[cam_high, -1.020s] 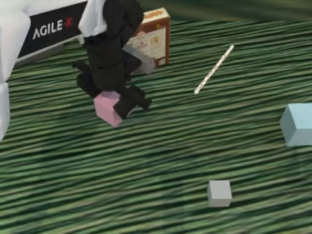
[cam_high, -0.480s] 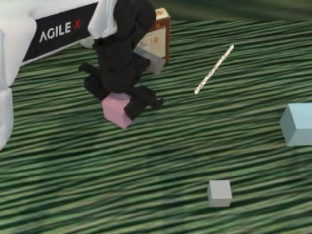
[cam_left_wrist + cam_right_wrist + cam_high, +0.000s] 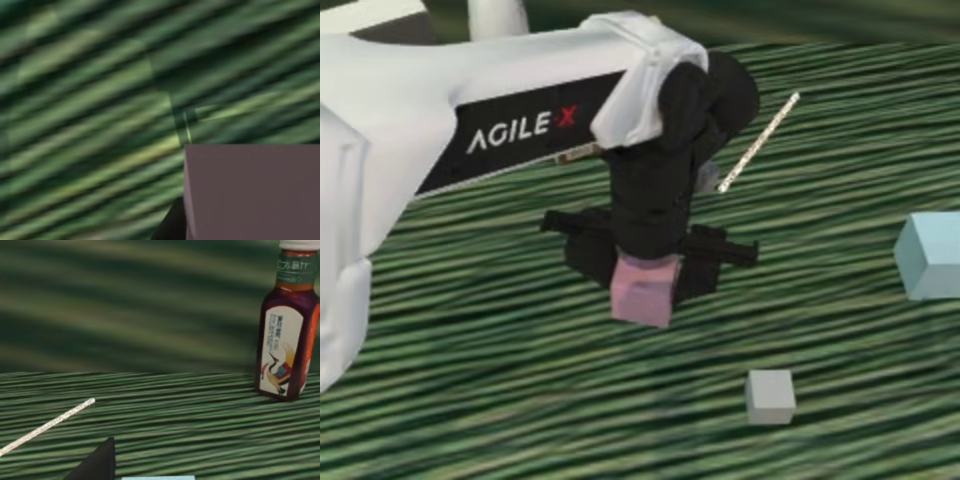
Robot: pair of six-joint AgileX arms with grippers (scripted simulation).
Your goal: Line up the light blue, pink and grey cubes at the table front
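The pink cube [image 3: 644,291] hangs above the striped green table [image 3: 500,400], near the middle, with my left gripper [image 3: 646,280] shut on it. The left wrist view shows the pink cube [image 3: 250,192] close up, with one dark finger [image 3: 172,227] against its side. The small grey cube [image 3: 770,397] rests near the table front, right of centre and a short way from the held cube. The light blue cube [image 3: 930,255] sits at the right edge. My right gripper [image 3: 97,467] shows only as a dark tip at the bottom left of its own wrist view.
A thin white stick [image 3: 758,143] lies slanted at the back, right of the left arm. In the right wrist view, a dark red bottle [image 3: 287,325] with a green neck label stands at the far side of the table. The left arm covers the back left.
My left gripper has carried the pink cube to the right and toward the front, and it has turned. The grey and light blue cubes have not moved.
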